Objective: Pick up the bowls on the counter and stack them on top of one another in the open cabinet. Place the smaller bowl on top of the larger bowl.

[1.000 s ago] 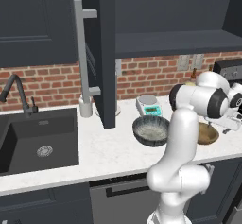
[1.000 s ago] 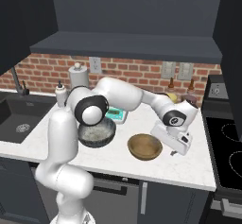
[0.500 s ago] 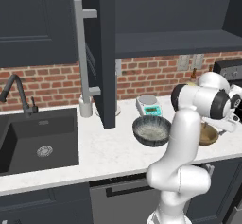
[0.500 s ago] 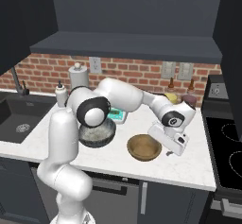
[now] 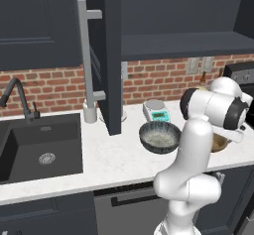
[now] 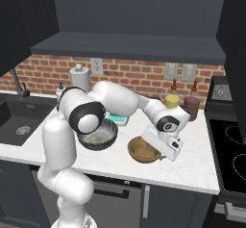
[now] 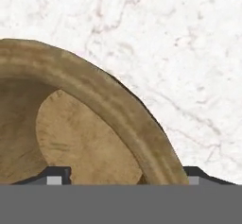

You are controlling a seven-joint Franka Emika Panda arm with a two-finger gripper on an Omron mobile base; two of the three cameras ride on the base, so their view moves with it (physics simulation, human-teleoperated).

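Note:
The smaller bowl [image 6: 141,151], tan-brown and wooden-looking, sits on the white counter [image 6: 192,159] right of the larger bowl [image 6: 98,135], which is dark, ribbed and pale inside. My gripper [image 6: 155,151] is down at the tan bowl's right rim. In the hand view the gripper [image 7: 125,176] is open and straddles the smaller bowl's rim [image 7: 118,107], one tip over the inside and one over the marble. In the left base view the larger bowl [image 5: 159,136] is in the open and the smaller bowl [image 5: 220,143] peeks out from behind my arm. The cabinet [image 5: 178,43] above stands open, its shelf bare.
The cabinet door [image 5: 106,55] with its silver bar handle [image 5: 87,55] juts out over the counter. A small scale [image 5: 156,111] stands behind the dark bowl. A yellow jar [image 6: 172,101] and a dark jar [image 6: 191,107] stand by the brick wall. The sink [image 5: 42,149] is at the left, the stove [image 6: 230,150] at the right.
The hand has come down and slightly left onto the tan bowl's right rim. The dark bowl stays where it was; the tan bowl has shifted slightly left.

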